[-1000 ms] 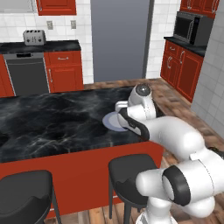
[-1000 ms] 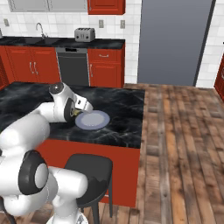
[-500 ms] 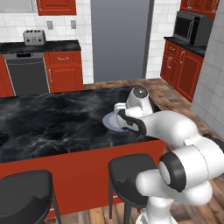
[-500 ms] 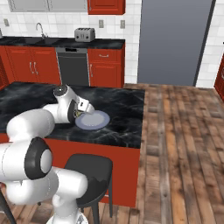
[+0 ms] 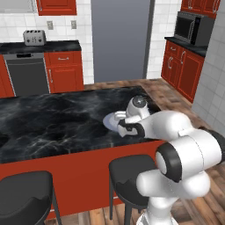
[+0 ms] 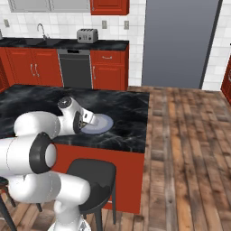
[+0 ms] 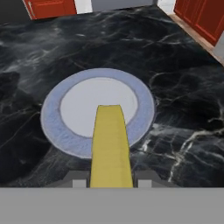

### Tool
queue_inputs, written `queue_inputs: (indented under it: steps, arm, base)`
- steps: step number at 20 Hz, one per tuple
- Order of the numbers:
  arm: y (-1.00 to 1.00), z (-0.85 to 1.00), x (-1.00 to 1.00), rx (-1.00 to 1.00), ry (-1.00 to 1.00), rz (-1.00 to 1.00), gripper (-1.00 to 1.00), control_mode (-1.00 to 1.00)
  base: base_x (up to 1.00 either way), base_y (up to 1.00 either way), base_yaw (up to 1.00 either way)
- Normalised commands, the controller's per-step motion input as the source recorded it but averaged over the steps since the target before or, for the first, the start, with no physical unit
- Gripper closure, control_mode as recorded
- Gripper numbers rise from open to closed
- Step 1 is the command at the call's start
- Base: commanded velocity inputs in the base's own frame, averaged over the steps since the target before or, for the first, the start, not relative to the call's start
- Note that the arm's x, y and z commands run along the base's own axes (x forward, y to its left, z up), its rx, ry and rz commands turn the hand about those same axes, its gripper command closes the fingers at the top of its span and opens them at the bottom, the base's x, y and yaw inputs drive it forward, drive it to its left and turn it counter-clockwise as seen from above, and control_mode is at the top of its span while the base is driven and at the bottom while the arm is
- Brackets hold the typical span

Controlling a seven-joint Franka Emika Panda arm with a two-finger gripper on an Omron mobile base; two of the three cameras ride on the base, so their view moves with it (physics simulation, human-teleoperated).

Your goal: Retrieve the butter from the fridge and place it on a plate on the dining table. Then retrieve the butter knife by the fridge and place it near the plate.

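Note:
The butter point(image 7: 110, 144), a slim pale-yellow stick, is clamped between my two fingertips point(image 7: 146, 178) and reaches forward over the near rim of the plate point(image 7: 65, 109). That pale blue-grey plate point(image 5: 110, 120) lies on the black marble dining table point(image 5: 52, 118), near its right end. My gripper point(image 5: 123, 128) hovers low at the plate's near edge, shut on the butter, and from the other side the gripper point(image 6: 85, 123) sits just left of the plate point(image 6: 101, 124). Behind the table a plain grey door is set into the wall. The butter knife is out of view.
Two dark stools point(image 5: 129, 176) stand under the table's near edge by my base. Red cabinets with a toaster point(image 5: 34, 38) line the back wall, and a microwave point(image 5: 193, 27) sits at the right. Wood floor point(image 6: 189, 135) runs past the table's right end.
The hand has sunk a little toward the plate, butter still gripped. The elbow has swung higher.

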Motion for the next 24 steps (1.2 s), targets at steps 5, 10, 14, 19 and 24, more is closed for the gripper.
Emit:
queue_inputs:
  steps: [5, 10, 14, 19, 24]
  arm:
    - [-0.01, -0.44, 0.13, 0.0, 0.0, -0.02, 1.0, -1.0]
    - [-0.02, -0.42, 0.12, 0.0, 0.01, -0.03, 1.0, -1.0]
    - [-0.07, -0.2, 0.18, 0.0, 0.03, -0.01, 1.0, -1.0]
    - [-0.01, 0.0, 0.27, 0.03, 0.01, 0.0, 1.0, -1.0]
    - [0.0, 0.07, 0.4, 0.04, 0.07, 0.0, 1.0, -1.0]
  base:
    - [0.0, 0.0, 0.0]
    - [0.0, 0.0, 0.0]
    - [0.0, 0.0, 0.0]
    - [0.0, 0.0, 0.0]
    - [0.0, 0.0, 0.0]
